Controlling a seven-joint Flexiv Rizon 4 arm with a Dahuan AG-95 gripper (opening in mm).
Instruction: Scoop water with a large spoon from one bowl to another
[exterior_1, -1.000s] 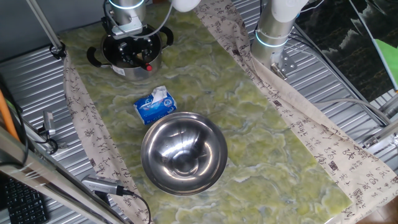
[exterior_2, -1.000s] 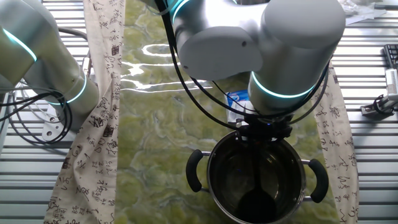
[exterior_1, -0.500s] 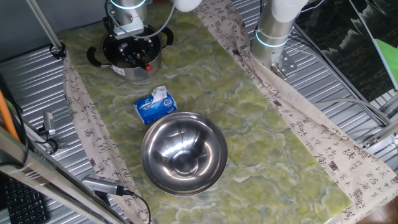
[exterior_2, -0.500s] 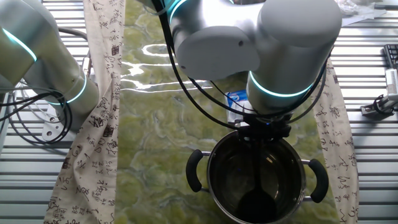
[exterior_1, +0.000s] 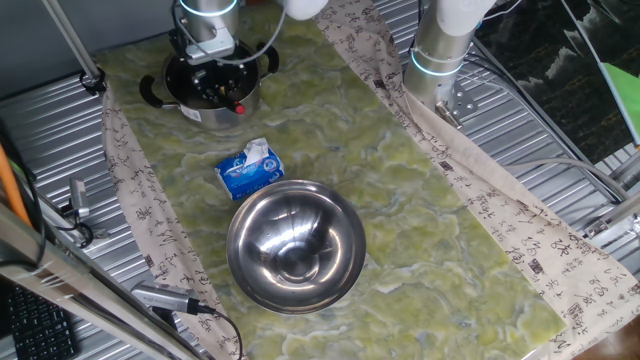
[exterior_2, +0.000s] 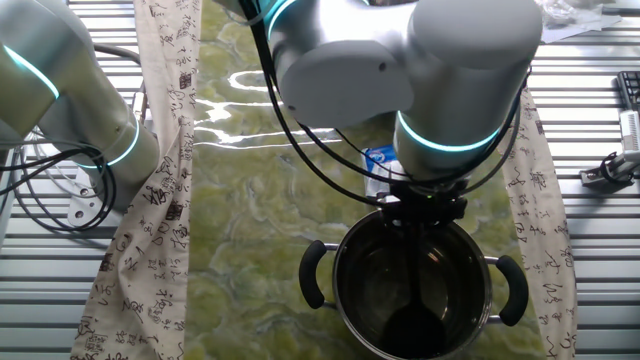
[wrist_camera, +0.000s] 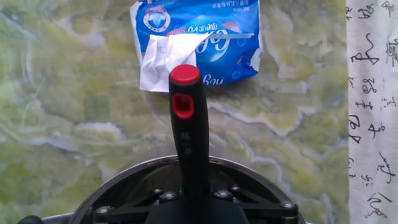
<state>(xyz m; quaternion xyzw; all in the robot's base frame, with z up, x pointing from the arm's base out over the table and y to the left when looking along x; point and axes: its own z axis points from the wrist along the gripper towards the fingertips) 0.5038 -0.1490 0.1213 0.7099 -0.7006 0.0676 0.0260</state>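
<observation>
Pincer narrowed since 1.0 s ago: arm and pincer (exterior_1: 213, 80) sit at the same height over the pot (exterior_1: 205, 95) in both fixed views. Pot, bowl and tissue pack unchanged.

Hand view, near to far: black pincer body fills the lower edge, with the pot rim curving beneath it. Spoon (wrist_camera: 188, 140) handle runs up from the pincer along the centre of view, dark and slim, ending in a round red cap with a red-lined slot just below. Small pale characters on the handle, not legible. Pincer appears clamped on the spoon handle, but the fingers themselves are not visible, so contact cannot be confirmed.

Beyond the handle tip: tissue pack (wrist_camera: 199, 37) lying flat on the green marbled mat (wrist_camera: 74, 124), white tissue pulled from its opening. Pack is blue and white with a round logo and large white lettering, seen upside down, not readable with certainty. White cloth (wrist_camera: 372, 112) printed with black calligraphy at right edge.

Other fixed view: spoon shaft descends into the pot; dark bowl of the spoon rests low inside. Pot interior dark; water not distinguishable.

One fixed view: steel bowl (exterior_1: 295, 248) near the camera on the bench (exterior_1: 560, 170), only reflections inside; water cannot be told. Tissue pack between bowl and pot, touching neither.
</observation>
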